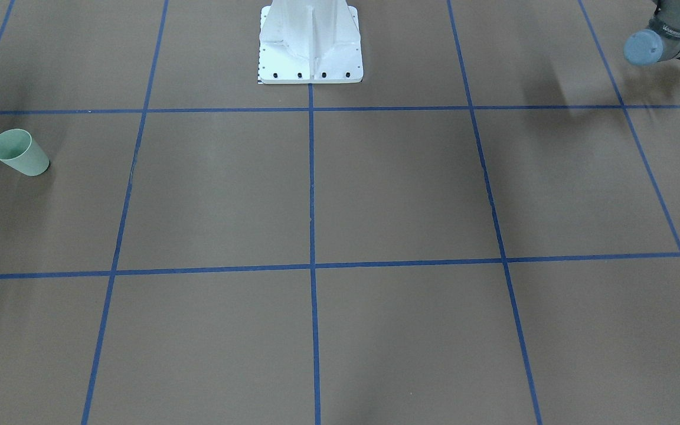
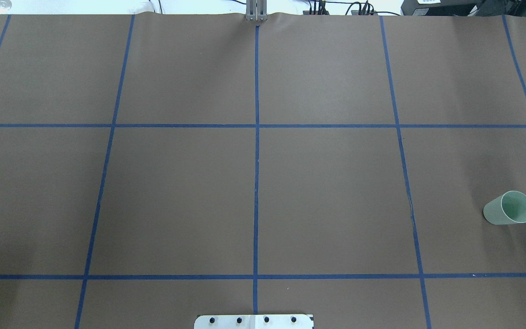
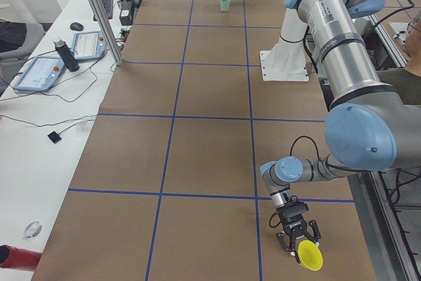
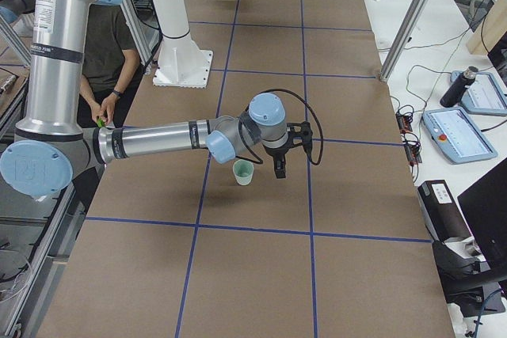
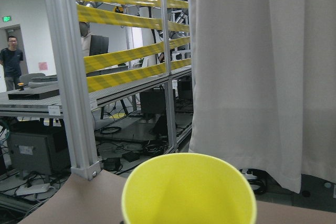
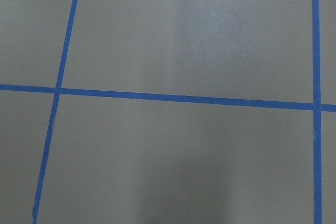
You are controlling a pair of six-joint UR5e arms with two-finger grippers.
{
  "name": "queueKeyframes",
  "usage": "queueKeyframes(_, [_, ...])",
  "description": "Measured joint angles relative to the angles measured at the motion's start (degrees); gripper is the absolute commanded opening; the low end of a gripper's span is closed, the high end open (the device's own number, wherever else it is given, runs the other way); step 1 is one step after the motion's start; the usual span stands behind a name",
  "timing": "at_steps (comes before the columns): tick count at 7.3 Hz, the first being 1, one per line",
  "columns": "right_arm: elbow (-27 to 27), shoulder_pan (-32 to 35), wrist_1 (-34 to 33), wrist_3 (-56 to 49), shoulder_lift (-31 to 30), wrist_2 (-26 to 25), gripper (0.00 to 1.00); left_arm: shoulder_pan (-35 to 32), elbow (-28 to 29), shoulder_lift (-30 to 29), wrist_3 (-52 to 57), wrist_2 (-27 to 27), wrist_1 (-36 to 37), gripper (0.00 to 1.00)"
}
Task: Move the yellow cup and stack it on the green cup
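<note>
Brown counter: green cup stood alone, lower right; yellow cup hung at left gripper, grip untellable; stacking remained.

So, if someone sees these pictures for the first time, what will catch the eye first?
Most likely the bright yellow cup, at the tip of the left gripper near the table's end on the robot's left; it also fills the bottom of the left wrist view. Next comes the pale green cup, standing upright far across the brown, blue-taped table, with the right gripper close beside it.
</note>
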Motion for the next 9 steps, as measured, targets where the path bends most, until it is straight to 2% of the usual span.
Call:
queueKeyframes(2, [-0.39,-0.03,-0.27,1.10,0.17,-0.02,1.00,-2.53,-2.34,0.34,5.40,1.77,-0.95,0.62])
queueKeyframes(3, [-0.50,-0.06,-0.36,1.53,0.32,0.00,1.00,-6.05,-3.20,-1.16,8.68,3.40,-0.90,0.62])
queueKeyframes(6, [-0.61,-0.22,-0.57,3.17,0.84,0.26,1.00,-20.25,-5.16,-8.79,21.61,11.38,2.10,0.65])
queueKeyframes(9, [-0.62,-0.68,-0.52,3.88,1.56,0.26,1.00,-29.70,-5.86,-17.58,33.80,21.07,3.83,0.65])
